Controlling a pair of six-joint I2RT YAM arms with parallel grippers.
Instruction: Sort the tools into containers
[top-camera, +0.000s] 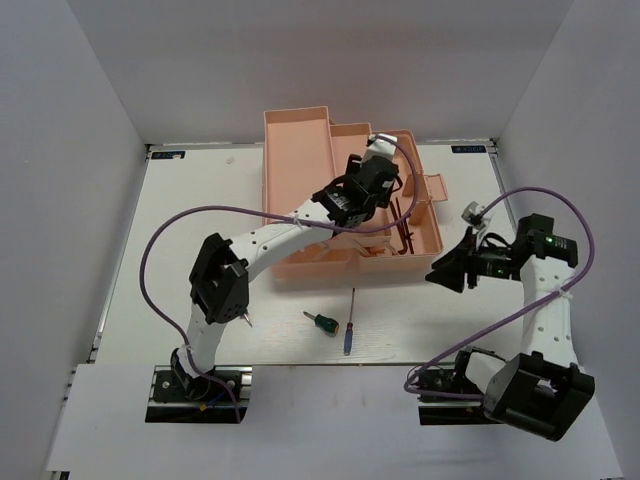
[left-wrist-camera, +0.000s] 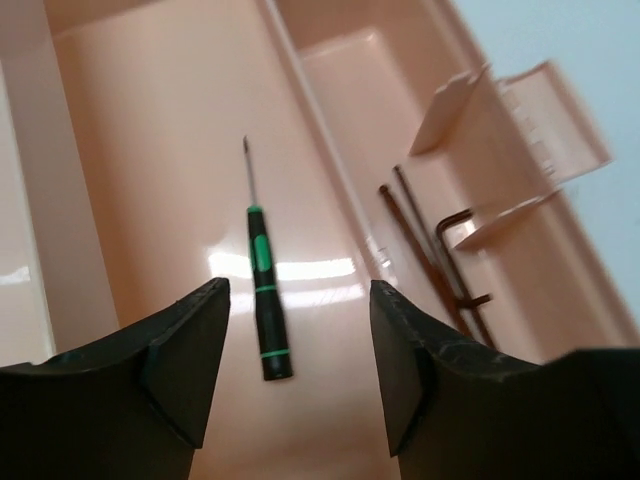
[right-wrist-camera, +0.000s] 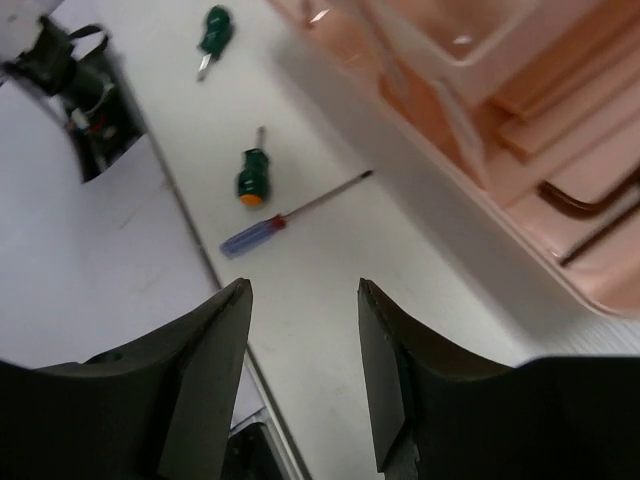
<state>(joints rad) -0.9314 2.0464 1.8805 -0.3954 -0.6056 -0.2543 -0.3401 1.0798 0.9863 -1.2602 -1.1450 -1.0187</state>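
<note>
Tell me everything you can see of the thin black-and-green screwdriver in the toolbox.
The thin black-and-green screwdriver has a black handle with a broad green band near the shaft and a narrow green ring near the butt, and a thin metal shaft with a fine tip. It lies flat on the glossy floor of a wide compartment of the peach toolbox, tip pointing away from the camera, clear of the walls. Only the floor touches it; the left gripper hangs above, jaws open and empty.

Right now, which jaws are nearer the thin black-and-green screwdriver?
Left. The left jaws hang open directly above the screwdriver inside the toolbox; the right jaws sit outside it, off its right side.
</note>
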